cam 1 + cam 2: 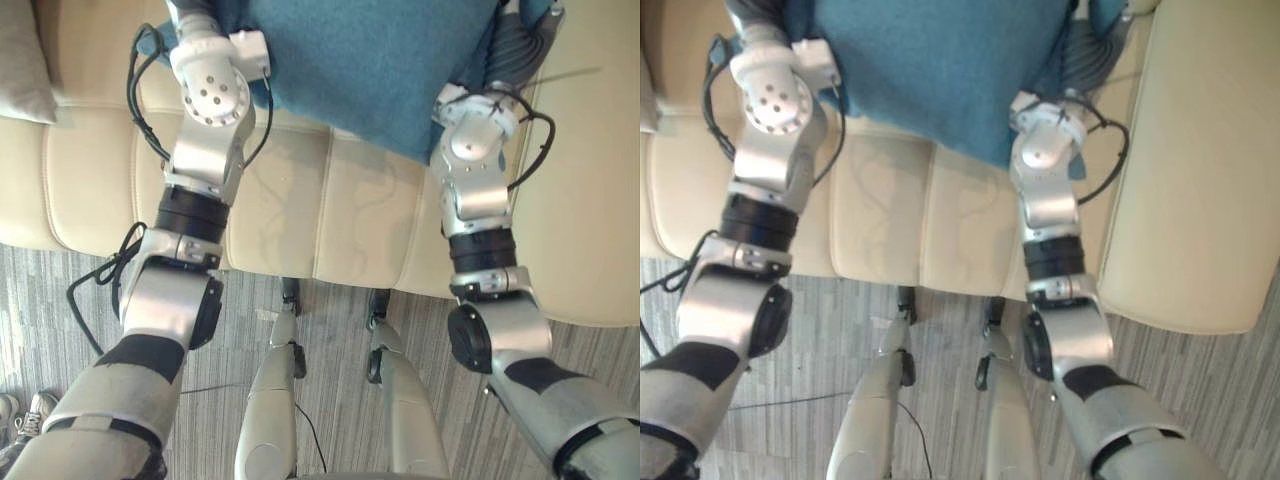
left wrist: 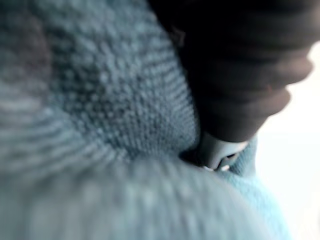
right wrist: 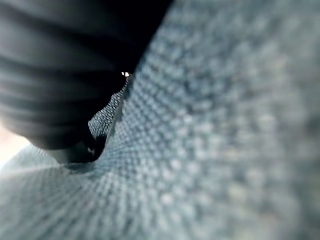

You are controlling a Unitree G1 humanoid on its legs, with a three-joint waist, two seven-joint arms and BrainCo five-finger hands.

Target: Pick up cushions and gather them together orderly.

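A large blue knit cushion (image 1: pixel 370 60) hangs above the cream sofa seat (image 1: pixel 300 200), held between my two hands. My left hand (image 1: pixel 192 18) presses into its left edge, and the left wrist view shows the dark hand cover (image 2: pixel 240 75) sunk in the blue cloth (image 2: pixel 100 100). At the cushion's right edge is my right hand (image 1: pixel 517 45); its dark cover (image 3: pixel 65 75) lies tight against the knit (image 3: pixel 225 125). The cushion hides how both hands grip. A grey cushion (image 1: pixel 25 60) leans at the sofa's far left.
The sofa's cream armrest (image 1: pixel 590 200) rises on the right. Grey striped floor (image 1: pixel 330 330) runs along the sofa's front edge. A pair of shoes (image 1: pixel 25 412) sits on the floor at the lower left.
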